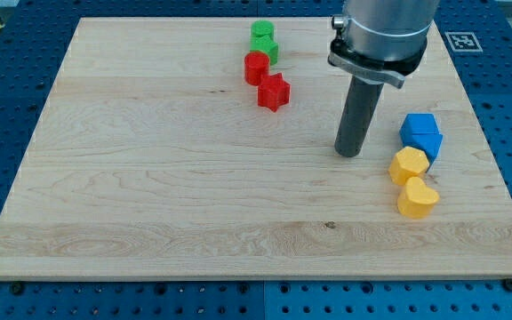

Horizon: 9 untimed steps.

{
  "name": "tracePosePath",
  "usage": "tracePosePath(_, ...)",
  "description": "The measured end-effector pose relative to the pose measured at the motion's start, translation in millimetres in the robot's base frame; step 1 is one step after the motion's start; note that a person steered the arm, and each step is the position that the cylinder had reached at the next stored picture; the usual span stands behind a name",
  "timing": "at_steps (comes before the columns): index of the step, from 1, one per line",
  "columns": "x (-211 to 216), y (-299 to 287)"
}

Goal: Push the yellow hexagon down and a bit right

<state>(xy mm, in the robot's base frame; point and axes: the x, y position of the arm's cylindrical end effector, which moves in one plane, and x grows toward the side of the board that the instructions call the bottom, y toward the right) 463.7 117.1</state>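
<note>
The yellow hexagon [409, 165] lies on the wooden board [149, 178] at the view's right, touching a blue block [421, 135] just above it and a yellow heart-shaped block [417, 198] just below it. My tip [351, 154] stands on the board to the left of the hexagon, slightly above its level, with a small gap between them. The dark rod rises from the tip to the grey arm body [382, 36] at the view's top.
A green block [263, 41], a red cylinder-like block [256, 68] and a red star-shaped block [274, 92] cluster at the view's top centre. The board's right edge runs close past the blue and yellow blocks. Blue perforated table surrounds the board.
</note>
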Motion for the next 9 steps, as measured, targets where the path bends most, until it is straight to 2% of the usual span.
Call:
tracePosePath(2, 0, 32)
tracePosePath(4, 1, 38)
tracePosePath(6, 25, 38)
tracePosePath(9, 35, 53)
